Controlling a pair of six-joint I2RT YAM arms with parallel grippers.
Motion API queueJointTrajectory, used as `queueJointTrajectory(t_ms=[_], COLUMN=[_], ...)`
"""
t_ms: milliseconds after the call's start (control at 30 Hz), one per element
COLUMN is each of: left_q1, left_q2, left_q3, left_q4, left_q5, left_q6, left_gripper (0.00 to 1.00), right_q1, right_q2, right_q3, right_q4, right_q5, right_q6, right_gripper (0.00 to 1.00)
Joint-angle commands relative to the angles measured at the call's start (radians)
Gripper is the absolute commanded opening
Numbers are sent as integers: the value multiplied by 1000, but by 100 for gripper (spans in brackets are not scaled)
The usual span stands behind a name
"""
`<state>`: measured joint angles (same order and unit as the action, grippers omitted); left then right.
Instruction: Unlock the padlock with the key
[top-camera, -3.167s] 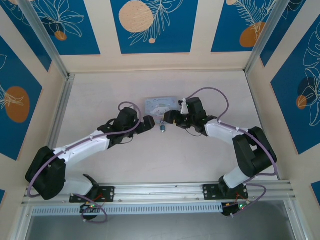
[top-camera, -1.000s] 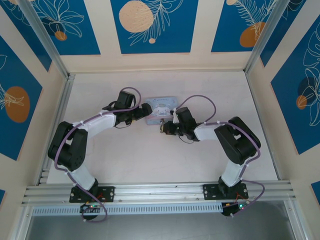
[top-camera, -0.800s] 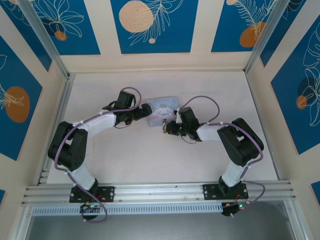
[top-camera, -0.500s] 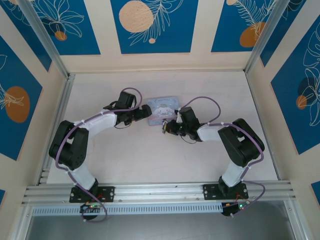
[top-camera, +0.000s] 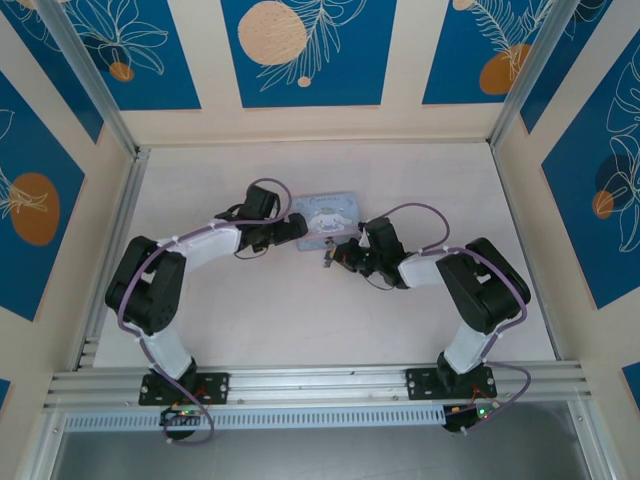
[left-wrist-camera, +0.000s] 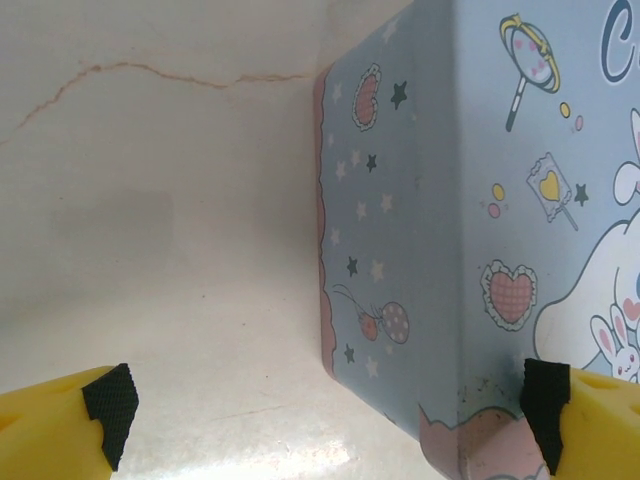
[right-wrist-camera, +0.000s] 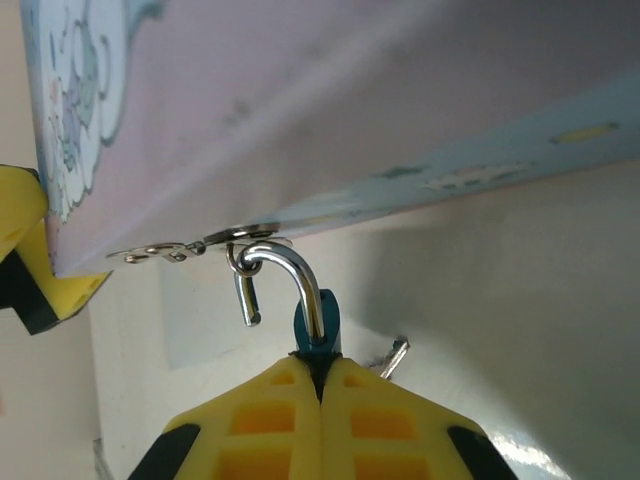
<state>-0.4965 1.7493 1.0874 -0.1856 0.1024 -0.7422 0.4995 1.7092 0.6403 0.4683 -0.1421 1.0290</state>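
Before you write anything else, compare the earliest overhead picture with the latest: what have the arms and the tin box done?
The left arm folded up, carrying the open left gripper to the tin box. The right gripper drew back a little and is shut on the padlock. The box seems nudged slightly right. The padlock stays hooked on the box's near edge.

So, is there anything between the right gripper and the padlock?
Nothing visible: the right gripper is shut on the blue body of the padlock, whose shackle is hooked through the hasp of the tin box.
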Motion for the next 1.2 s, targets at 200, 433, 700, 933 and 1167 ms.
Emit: queueJointTrajectory(t_ms=[200, 433, 700, 933, 1167], left_q1=[-37, -45, -45, -45, -44], left_q2=[20, 24, 36, 37, 33], left_q3=[-55, -65, -55, -56, -63], left_q4=[28, 41, 43, 40, 42], left_q5=[-1, -1, 8, 11, 14], left_q6=[-60, -78, -81, -75, -73], left_gripper=[100, 100, 100, 100, 100], right_q1=[-3, 16, 68, 110, 122], right_q2=[33, 31, -6, 30, 79], right_q3=[-62, -55, -87, -73, -38], right_q4=[132, 137, 127, 154, 171], right_q5=[53, 106, 148, 200, 265], right_q6=[242, 279, 233, 234, 253], right_gripper=[0, 0, 27, 30, 33])
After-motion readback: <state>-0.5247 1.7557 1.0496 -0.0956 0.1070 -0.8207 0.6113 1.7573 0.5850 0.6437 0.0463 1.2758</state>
